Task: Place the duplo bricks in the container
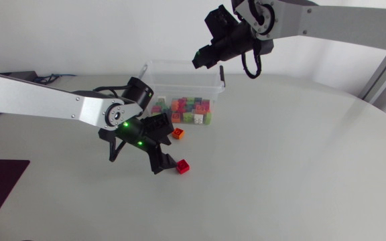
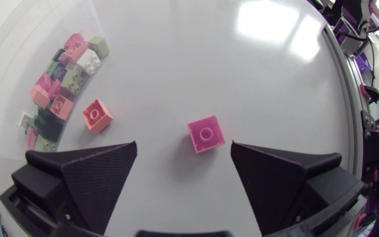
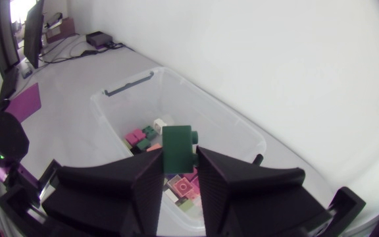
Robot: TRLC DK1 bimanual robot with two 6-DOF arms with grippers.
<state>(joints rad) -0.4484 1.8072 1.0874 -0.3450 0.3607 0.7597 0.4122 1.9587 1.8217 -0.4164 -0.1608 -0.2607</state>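
Left gripper [image 2: 184, 146] wide at your red brick [image 2: 206, 133], table [image 2: 255, 79] open — wrist view alone shows right gripper [image 3: 180, 155] clamping green brick [image 3: 179, 146] over container [image 3: 224, 108].

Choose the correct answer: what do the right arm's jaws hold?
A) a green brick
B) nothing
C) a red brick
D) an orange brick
A: in the right wrist view the right jaws are shut on a green brick, with the container ahead of them.
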